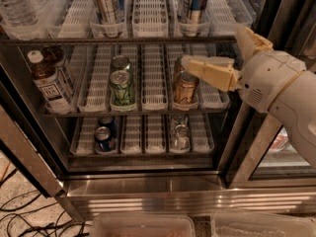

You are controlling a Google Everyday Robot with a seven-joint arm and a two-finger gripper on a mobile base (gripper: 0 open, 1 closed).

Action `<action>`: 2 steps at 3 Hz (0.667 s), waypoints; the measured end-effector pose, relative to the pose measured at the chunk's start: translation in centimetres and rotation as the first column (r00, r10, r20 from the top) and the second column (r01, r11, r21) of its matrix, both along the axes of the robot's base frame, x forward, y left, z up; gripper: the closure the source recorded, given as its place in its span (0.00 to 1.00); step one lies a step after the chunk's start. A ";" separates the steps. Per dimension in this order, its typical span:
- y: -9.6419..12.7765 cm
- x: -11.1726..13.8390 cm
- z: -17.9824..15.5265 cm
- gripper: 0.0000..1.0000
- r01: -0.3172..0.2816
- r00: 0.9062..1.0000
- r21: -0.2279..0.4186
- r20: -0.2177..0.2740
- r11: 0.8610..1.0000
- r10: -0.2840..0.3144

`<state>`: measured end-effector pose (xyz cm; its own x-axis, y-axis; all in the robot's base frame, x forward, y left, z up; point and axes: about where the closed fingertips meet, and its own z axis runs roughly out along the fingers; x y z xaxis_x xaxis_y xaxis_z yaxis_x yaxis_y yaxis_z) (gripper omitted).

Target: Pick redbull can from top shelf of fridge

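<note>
Two tall slim redbull cans stand at the front of the top shelf [148,14], one on the left [106,4] and a blue and silver one on the right [193,1]. Their tops are cut off by the picture's edge. My gripper [213,45] is at the right side of the open fridge [148,181], below and right of the right can. It is open and empty. One tan finger [207,69] reaches left in front of the copper can [185,88] on the middle shelf. The other finger [251,39] points up beside the top shelf's edge.
A clear water bottle [17,6] stands at the top left. The middle shelf holds a tea bottle [49,83] and a green can [122,85]. The bottom shelf holds a blue can [103,135] and a silver can [180,132]. Cables [19,211] lie on the floor.
</note>
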<state>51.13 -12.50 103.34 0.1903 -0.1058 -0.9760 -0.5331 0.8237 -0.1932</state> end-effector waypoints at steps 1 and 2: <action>0.0 0.0 0.0 0.34 0.000 1.000 0.000 0.000 1.000 0.000; 0.0 0.0 0.0 0.30 0.000 1.000 0.000 0.000 1.000 0.000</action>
